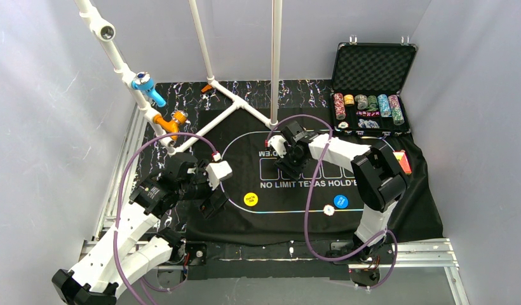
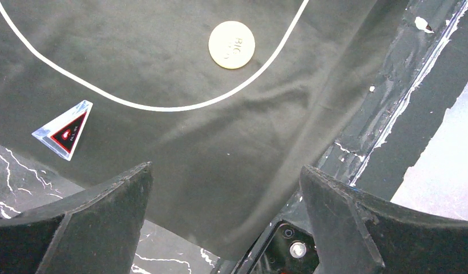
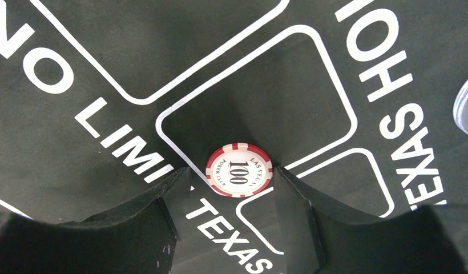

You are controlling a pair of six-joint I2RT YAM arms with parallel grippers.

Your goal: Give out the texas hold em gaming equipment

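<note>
A red-and-white "100" poker chip (image 3: 239, 170) lies flat on the black felt mat (image 3: 106, 68), on the line of a printed card box. My right gripper (image 3: 230, 176) hangs right over it with its jaws apart. The chip sits just past the fingertips; the right fingertip (image 3: 284, 180) is next to its rim and the left one stands clear. In the top view the right gripper (image 1: 286, 155) is over the mat's centre. My left gripper (image 2: 226, 177) is wide open and holds nothing, above the mat's near left corner, short of the yellow button disc (image 2: 232, 44) (image 1: 251, 199).
A blue button (image 1: 340, 201) and a small white disc (image 1: 329, 210) lie near the mat's front line. The open black case (image 1: 372, 82) with chip stacks stands at the back right, and a red card deck (image 1: 403, 162) lies beside it. White pipes (image 1: 239, 101) cross the back left.
</note>
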